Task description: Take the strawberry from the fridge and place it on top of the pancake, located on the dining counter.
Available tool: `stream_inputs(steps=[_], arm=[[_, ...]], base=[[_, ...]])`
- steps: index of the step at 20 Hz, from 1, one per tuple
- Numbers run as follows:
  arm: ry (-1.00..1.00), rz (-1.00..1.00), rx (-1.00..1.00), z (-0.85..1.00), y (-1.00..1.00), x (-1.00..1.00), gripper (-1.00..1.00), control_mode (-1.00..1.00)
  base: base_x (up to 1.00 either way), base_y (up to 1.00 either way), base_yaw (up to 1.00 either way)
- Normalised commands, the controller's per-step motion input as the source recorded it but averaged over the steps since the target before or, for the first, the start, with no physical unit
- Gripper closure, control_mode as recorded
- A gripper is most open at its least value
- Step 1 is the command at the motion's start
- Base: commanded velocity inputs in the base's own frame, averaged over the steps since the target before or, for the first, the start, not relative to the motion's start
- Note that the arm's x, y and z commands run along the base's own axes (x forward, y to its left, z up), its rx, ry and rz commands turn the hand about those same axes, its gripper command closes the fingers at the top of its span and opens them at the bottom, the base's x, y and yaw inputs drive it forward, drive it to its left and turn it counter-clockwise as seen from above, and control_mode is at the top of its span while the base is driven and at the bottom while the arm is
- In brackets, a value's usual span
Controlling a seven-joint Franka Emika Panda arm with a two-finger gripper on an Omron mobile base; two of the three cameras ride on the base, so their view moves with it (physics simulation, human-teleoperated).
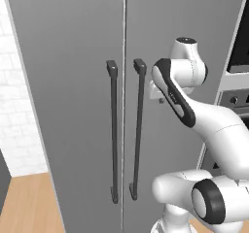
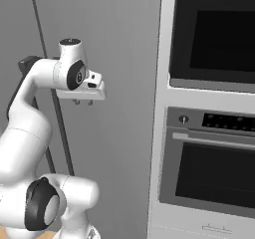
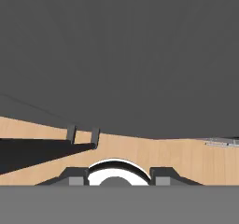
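Observation:
The fridge (image 1: 73, 81) stands right in front of me as a tall grey cabinet, both doors closed. Its two dark bar handles (image 1: 113, 130) (image 1: 138, 130) run down the middle seam. My gripper (image 1: 161, 100) hangs just right of the right handle, close to the right door and pointing down. In the right base view the gripper (image 2: 83, 102) shows two short fingers under the white hand. The hand view looks down the door face (image 3: 121, 55), and the gripper (image 3: 119, 177) is open with nothing between its fingertips. The strawberry is hidden behind the closed doors. The pancake and the dining counter are out of view.
A black built-in oven (image 2: 214, 178) with a second dark window (image 2: 214, 34) above it sits in a white column right of the fridge. Left of the fridge are a white tiled wall (image 1: 14, 106) and wood floor (image 1: 29, 203).

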Motion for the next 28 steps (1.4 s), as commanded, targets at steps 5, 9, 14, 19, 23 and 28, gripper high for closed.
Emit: stream_inputs(steps=[5, 9, 14, 19, 23, 28], arm=[[0.0, 0.0, 0.0, 0.0, 0.0, -0.02, -1.0, 1.0], [0.0, 0.0, 0.0, 0.0, 0.0, 0.0, -1.0, 1.0], [0.0, 0.0, 0.0, 0.0, 0.0, 0.0, -1.0, 1.0], [0.0, 0.0, 0.0, 0.0, 0.0, 0.0, -1.0, 1.0], [0.0, 0.0, 0.0, 0.0, 0.0, 0.0, -1.0, 1.0], [0.0, 0.0, 0.0, 0.0, 0.0, 0.0, -1.0, 1.0]], base=[[-0.41, 0.07, -0.02], [-0.81, 0.75, -0.05], [-0.21, 0.51, 0.0], [-0.07, 0.02, 0.0], [-0.12, 0.0, 0.0], [-0.1, 0.0, 0.0]])
